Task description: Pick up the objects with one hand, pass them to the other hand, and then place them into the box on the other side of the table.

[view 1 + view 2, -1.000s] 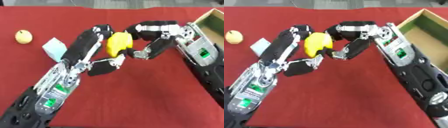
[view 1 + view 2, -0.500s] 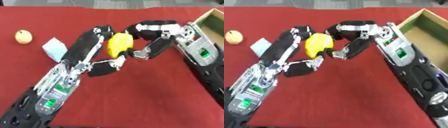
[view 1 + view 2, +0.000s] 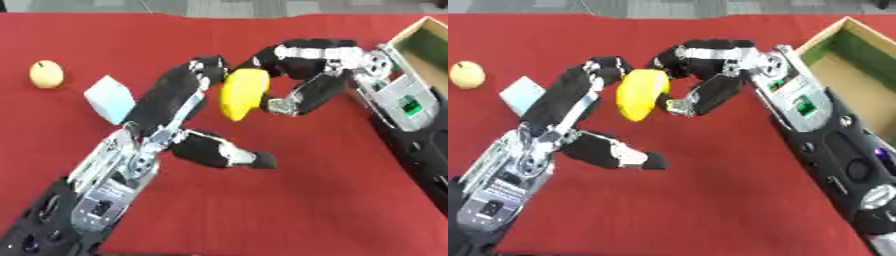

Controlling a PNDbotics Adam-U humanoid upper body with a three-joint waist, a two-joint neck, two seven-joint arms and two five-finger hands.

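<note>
A yellow oblong fruit [image 3: 243, 93] hangs upright above the red table's middle, between both hands. My right hand [image 3: 308, 56] has its fingers curled over the fruit's top and its thumb [image 3: 297, 98] against the lower right side. My left hand [image 3: 163, 118] reaches up from the lower left; its bent fingers [image 3: 203, 70] touch the fruit's upper left, and its thumb [image 3: 229, 156] juts out well below the fruit, off it. The wooden box [image 3: 826, 42] with a green inside stands at the right edge.
A pale yellow round fruit [image 3: 45, 73] lies at the far left. A light blue cube [image 3: 110, 98] sits beside my left forearm. The red cloth [image 3: 262, 210] covers the whole table.
My left thumb has swung down and away from the yellow fruit, so the left hand has opened. The right hand keeps its hold and the fruit stays about where it was.
</note>
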